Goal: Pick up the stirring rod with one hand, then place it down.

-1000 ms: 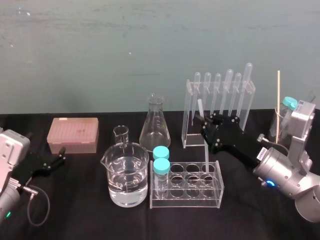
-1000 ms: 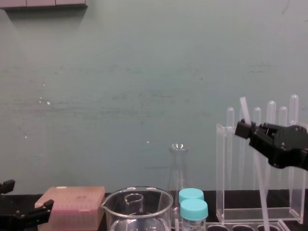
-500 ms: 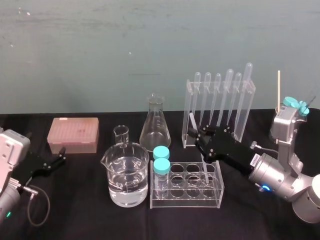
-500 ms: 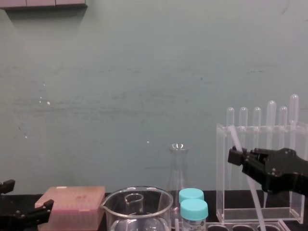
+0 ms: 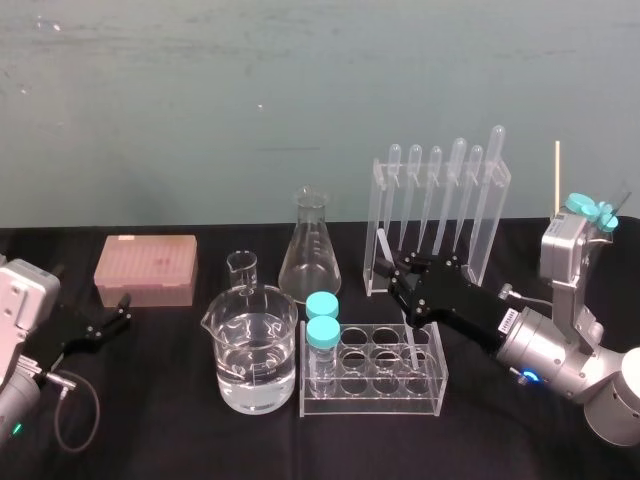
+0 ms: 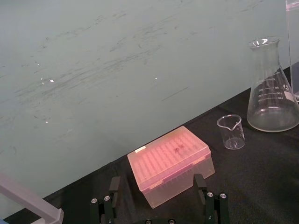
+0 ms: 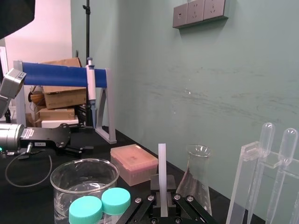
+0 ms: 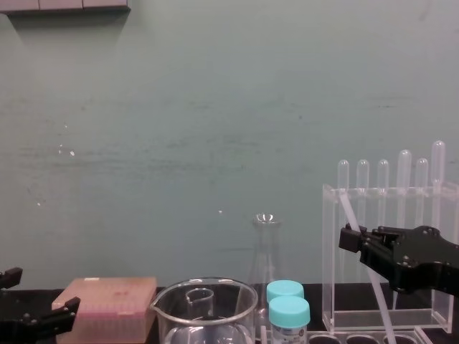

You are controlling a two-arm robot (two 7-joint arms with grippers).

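Right pincer [image 5: 403,283] clamped on the rod [image 5: 411,345]; rod tilted, its lower end down in a right-hand well of the tube rack [image 5: 372,398], just before the pipette stand [image 5: 377,225]; left pincer [image 5: 105,322] open, parked at the table's [image 5: 180,440] left.

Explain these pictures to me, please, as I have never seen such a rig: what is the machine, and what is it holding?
It is a robot with two arms, each ending in a black gripper, at a black table. One camera looks down from its head, one across from its chest, one from each wrist. On the table stand a pink box, a beaker of water, a flask, a tube rack with two teal-capped vials and a stand of pipettes. The right gripper is shut on the stirring rod, tilted, its lower end at the rack. The left gripper rests open by the pink box.
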